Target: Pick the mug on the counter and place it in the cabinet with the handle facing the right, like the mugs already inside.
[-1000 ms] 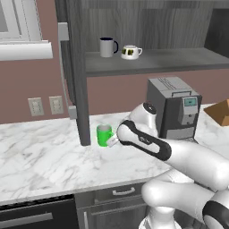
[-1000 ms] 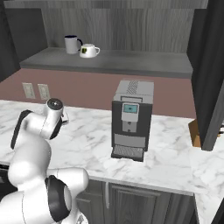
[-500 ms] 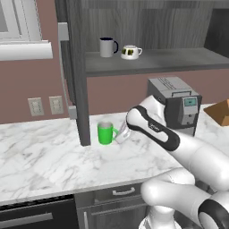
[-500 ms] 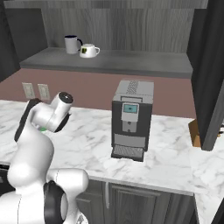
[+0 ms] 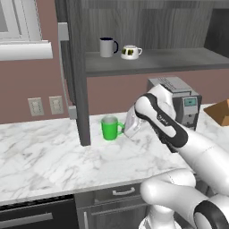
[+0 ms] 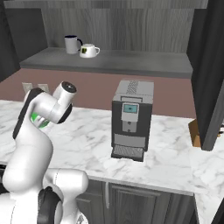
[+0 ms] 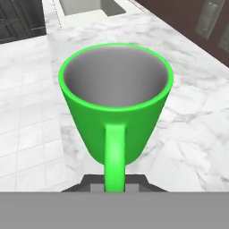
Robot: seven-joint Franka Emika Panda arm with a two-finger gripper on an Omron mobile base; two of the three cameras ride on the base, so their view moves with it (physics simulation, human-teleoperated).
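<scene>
The fingers (image 7: 115, 187) are clenched on the handle (image 7: 115, 156) of the green mug (image 7: 116, 100), which is upright just ahead of them, above the marble table (image 5: 53, 154) below the cabinet (image 5: 147, 62).

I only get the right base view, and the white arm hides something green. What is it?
Observer: A mug, upright above the counter beside the cabinet door.
Operator: Has the robot got hold of it?
Observer: Yes. In the hand view the gripper is shut on its handle.
Operator: Anything inside it?
Observer: No, the hand view looks straight in and it is empty.
</scene>
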